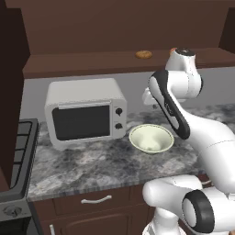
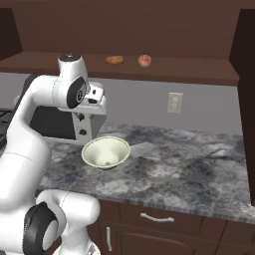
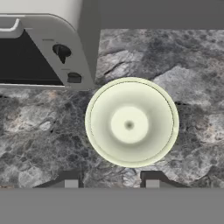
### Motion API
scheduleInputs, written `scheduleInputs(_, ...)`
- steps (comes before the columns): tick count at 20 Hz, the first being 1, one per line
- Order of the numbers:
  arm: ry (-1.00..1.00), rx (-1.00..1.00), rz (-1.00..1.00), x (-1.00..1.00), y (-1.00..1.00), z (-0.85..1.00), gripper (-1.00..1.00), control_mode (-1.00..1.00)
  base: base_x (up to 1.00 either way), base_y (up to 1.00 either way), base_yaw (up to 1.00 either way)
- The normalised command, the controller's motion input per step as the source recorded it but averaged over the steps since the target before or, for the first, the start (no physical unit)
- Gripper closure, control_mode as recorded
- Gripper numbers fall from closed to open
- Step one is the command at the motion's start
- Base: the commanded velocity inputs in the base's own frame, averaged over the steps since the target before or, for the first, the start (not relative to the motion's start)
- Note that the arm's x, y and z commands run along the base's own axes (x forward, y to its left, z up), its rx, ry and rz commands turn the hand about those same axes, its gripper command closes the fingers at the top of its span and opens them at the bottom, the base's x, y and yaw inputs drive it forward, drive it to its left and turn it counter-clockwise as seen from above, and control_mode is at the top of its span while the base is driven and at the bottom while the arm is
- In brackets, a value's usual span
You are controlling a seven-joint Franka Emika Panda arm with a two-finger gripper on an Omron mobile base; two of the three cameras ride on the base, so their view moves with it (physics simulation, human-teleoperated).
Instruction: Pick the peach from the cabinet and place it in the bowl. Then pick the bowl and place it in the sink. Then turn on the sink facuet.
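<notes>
The white microwave (image 1: 86, 112) stands left on the grey marbled worktop (image 1: 87, 167); the wide cream-green bowl (image 3: 131, 122) sits empty just beside it. The gripper (image 3: 109, 183) hangs above the bowl, fingers parted, holding nothing. The small reddish-orange peach (image 2: 144, 61) rests on the dark wooden cabinet (image 2: 199, 72) shelf. Step in hand: fetching the peach; the next move calls for raising the hand to the shelf.

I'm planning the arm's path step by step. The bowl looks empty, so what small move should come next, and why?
Probably raise the claw toward the cabinet shelf. The peach sits there beside the cookie, the bowl below the claw holds nothing, and the claw's fingers grip nothing.
</notes>
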Motion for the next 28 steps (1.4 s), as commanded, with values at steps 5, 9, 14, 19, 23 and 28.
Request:
scheduleInputs(5, -0.08, 0.00, -0.06, -0.17, 0.00, 0.00, -1.00, -1.00, 0.00, 0.00, 0.00)
scheduleInputs(9, -0.21, 0.00, -0.19, -0.37, -0.24, 0.34, -1.00, -1.00, 0.00, 0.00, 0.00)
scheduleInputs(14, -0.21, 0.00, -0.28, 0.00, -0.47, 0.73, -1.00, -1.00, 0.00, 0.00, 0.00)
scheduleInputs(19, -0.07, 0.00, -0.31, 0.21, -0.71, 0.71, -1.00, -1.00, 0.00, 0.00, 0.00)
scheduleInputs(23, -0.01, 0.01, -0.25, 0.32, -0.86, 0.48, -1.00, -1.00, 0.00, 0.00, 0.00)
scheduleInputs(28, 0.00, 0.00, -0.12, 0.62, -0.62, 0.21, -1.00, -1.00, 0.00, 0.00, 0.00)
